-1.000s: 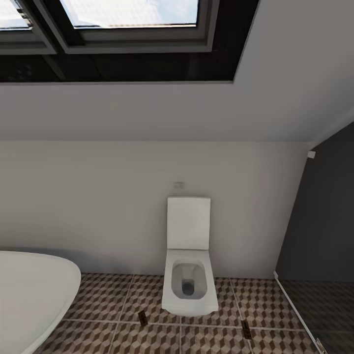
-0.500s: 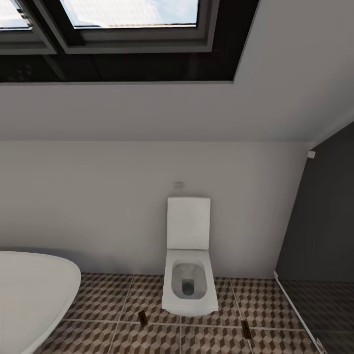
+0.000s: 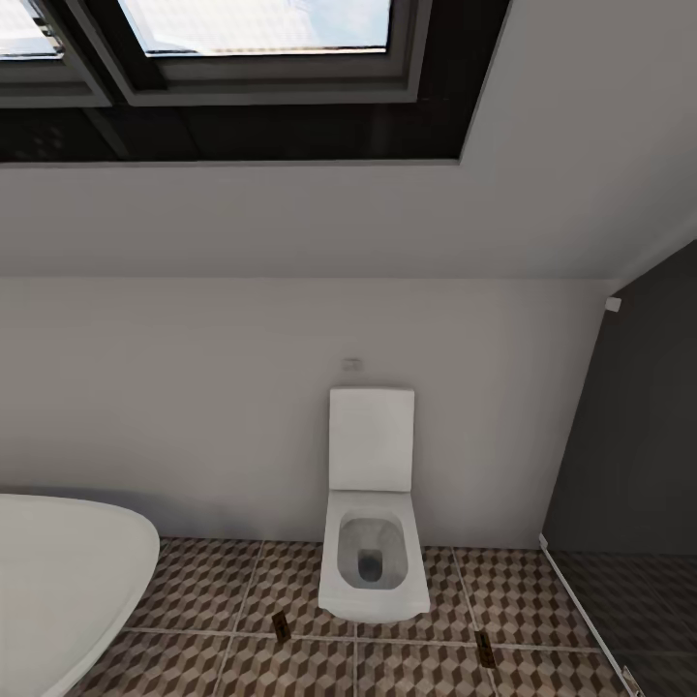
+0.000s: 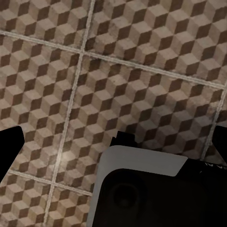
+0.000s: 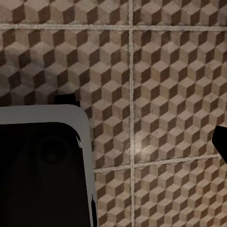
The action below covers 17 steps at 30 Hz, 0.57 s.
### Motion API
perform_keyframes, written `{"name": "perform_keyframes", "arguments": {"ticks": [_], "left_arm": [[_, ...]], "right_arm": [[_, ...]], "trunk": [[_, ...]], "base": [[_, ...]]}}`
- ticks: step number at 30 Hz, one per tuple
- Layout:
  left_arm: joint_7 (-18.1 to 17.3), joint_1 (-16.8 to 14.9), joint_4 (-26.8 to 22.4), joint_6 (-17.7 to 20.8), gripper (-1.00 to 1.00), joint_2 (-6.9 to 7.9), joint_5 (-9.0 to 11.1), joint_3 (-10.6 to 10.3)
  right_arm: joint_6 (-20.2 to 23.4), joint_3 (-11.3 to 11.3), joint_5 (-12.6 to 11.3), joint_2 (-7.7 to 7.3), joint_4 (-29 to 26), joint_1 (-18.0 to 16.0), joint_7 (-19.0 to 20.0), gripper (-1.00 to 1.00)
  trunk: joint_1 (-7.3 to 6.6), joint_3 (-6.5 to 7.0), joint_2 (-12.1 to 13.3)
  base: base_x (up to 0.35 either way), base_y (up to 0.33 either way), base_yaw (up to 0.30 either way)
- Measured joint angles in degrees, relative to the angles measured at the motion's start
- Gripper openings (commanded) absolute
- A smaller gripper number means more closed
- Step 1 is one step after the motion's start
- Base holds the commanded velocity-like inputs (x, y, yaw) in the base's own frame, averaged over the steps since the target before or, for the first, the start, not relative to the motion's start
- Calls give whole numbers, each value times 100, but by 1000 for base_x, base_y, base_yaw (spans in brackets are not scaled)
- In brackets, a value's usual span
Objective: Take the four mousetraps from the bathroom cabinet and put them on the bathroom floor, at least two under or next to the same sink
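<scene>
Bathroom floor (image 3: pixel 213 590) of cube-patterned tiles under a pale wall and a skylight (image 3: pixel 257 24). From the head view: white toilet (image 3: pixel 373 542) against the wall, bathtub (image 3: pixel 68 571) rim at left, dark glass panel (image 3: pixel 629 465) at right. Two small flat mousetraps (image 3: pixel 281 626) on the tiles, one on each side of the toilet. Both wrist views aimed down at bare tiles. Left gripper (image 4: pixel 116 142) spread wide, holding nothing. Of the right gripper (image 5: pixel 116 142), one fingertip (image 5: pixel 221 141) in sight; spread impossible to tell.
</scene>
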Motion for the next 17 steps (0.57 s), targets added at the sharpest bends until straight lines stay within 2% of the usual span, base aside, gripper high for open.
{"name": "perform_keyframes", "arguments": {"ticks": [17], "left_arm": [[0, 0, 0, 0, 100, 2, 0, 0]], "right_arm": [[0, 5, 7, 0, 0, 0, 0, 100]], "trunk": [[0, 0, 0]], "base": [[0, 0, 0]]}}
